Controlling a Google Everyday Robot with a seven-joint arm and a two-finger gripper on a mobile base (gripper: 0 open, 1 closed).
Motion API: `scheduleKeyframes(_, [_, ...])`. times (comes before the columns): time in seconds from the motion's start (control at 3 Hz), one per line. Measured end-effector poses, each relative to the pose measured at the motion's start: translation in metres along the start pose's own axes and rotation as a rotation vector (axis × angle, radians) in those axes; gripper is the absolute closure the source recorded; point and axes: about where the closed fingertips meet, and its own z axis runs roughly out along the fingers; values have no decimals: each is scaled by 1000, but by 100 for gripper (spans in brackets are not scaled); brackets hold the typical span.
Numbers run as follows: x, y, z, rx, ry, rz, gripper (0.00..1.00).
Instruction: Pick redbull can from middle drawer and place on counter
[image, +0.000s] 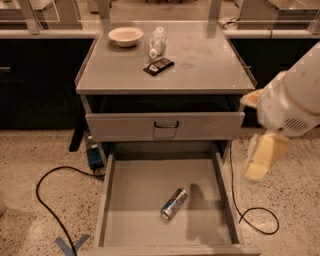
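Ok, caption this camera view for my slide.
Redbull can lying in the open middle drawer; gripper hangs outside the drawer, to its right.

No text, number or sign can be read anywhere.

- Slim blue-and-silver redbull can (174, 203), lying on the floor of the wide grey metal middle drawer (142, 182): colour patches only, no letters made out.
- Flat dark packet (158, 66) on the flat grey counter (205, 62) above the drawer: pale marks, unreadable.
- Clear plastic bottle (157, 41) just behind the packet: label unreadable.
- Pale cream gripper (261, 160), right of the drawer: no marking made out.
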Motion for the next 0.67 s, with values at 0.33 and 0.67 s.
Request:
scheduleKeyframes(0.33, [-4,28,88,-74,-70,-33,0])
scheduleKeyframes(0.67, [-1,48,182,-137,-111,-47,0])
